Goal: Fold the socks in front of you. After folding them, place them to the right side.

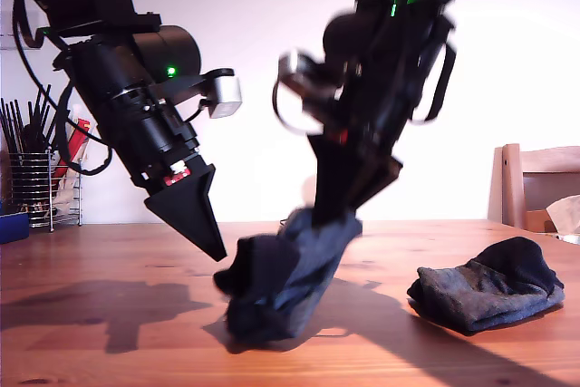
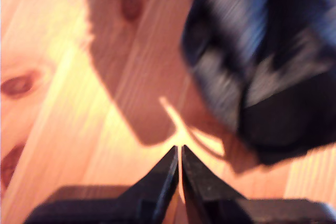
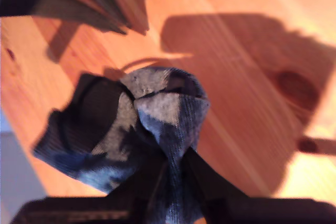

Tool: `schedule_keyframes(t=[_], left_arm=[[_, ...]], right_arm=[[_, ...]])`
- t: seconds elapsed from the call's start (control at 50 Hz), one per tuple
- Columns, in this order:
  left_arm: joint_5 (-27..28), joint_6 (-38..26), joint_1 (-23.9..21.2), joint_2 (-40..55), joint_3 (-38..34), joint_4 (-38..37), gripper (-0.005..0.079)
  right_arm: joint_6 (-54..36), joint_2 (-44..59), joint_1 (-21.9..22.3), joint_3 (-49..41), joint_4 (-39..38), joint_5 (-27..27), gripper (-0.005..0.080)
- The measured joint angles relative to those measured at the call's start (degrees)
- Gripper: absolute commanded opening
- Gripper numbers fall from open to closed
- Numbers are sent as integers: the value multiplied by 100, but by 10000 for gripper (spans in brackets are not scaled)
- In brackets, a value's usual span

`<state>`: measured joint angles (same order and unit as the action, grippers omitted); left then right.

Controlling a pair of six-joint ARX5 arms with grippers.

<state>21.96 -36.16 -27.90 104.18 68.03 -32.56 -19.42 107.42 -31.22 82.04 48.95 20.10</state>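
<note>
Wood table (image 1: 109, 260) bare beside my second gripper (image 3: 176, 174), jaws pinching sock (image 1: 281, 283).

Held sock (image 1: 290, 274) — heathered blue-grey knit with near-black cuff and toe patches; folded sock (image 1: 485, 295) on the exterior view's right — same charcoal-to-blue-grey heather, its top fold near-black. Table (image 1: 109, 260) — warm orange-brown wood with darker knots and grain lines, crossed by dark shadows. My first gripper (image 2: 180, 167) and my second gripper (image 3: 173, 182) — matt black; wall (image 1: 254, 160) — plain white.
</note>
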Motion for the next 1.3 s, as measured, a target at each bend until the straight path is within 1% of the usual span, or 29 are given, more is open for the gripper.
schedule_keyframes(t=[0.34, 0.5, 0.76, 0.92, 1.3], left_arm=[[0, 0, 35, 0, 0, 2, -19], [-2, 0, 35, 0, 0, 31, -19], [0, 0, 35, 0, 0, 68, -19], [0, 0, 35, 0, 0, 76, -19], [0, 0, 35, 0, 0, 83, -19]], right_arm=[[155, -245, 13, 111, 557, -581, -12], [291, -282, 90, 111, 863, -743, -12], [446, -734, 184, 111, 1075, -1182, -12], [459, -809, 284, 111, 1226, -1316, -12], [551, -807, 627, 111, 1370, -1362, -12]])
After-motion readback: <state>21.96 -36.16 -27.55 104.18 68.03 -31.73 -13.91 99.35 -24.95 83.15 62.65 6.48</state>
